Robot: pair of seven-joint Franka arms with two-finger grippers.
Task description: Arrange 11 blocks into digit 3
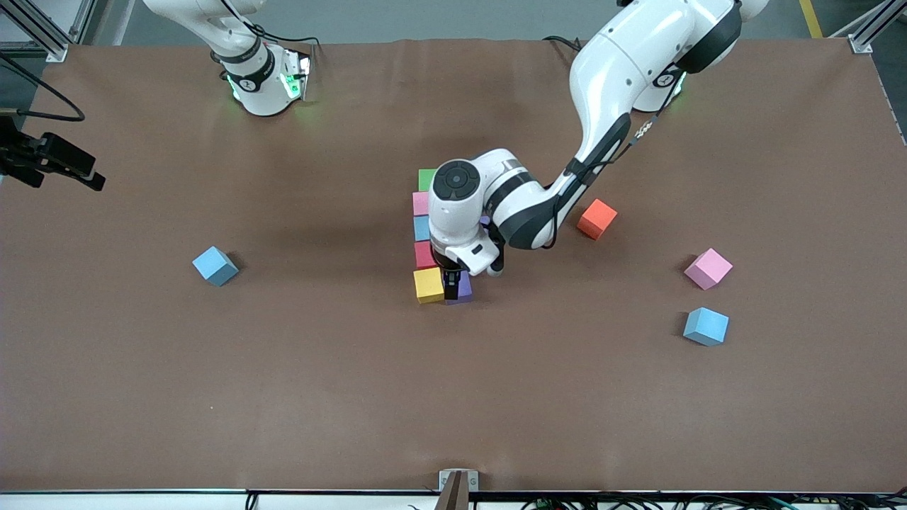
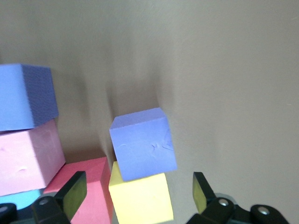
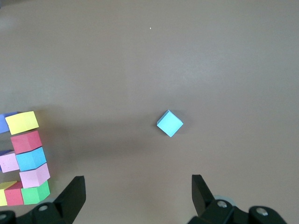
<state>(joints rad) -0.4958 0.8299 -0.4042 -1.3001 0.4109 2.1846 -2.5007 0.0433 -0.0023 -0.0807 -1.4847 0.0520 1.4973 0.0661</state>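
A line of blocks lies mid-table: green (image 1: 426,179), pink (image 1: 421,203), light blue (image 1: 421,228), red (image 1: 424,253) and yellow (image 1: 428,285). A purple block (image 1: 464,288) sits slightly askew against the yellow one (image 2: 140,196). My left gripper (image 1: 452,282) hangs open just over these two, holding nothing. Its wrist hides the rest of the digit 3. The left wrist view shows the purple block (image 2: 142,144), plus a pink (image 2: 28,158) and another purple (image 2: 25,95). My right gripper (image 3: 138,196) waits open, high over the right arm's end of the table.
Loose on the table are a light blue cube (image 1: 215,265) toward the right arm's end, and a pink cube (image 1: 708,268) and a light blue cube (image 1: 706,326) toward the left arm's end. An orange cube (image 1: 596,218) lies beside the left arm's wrist.
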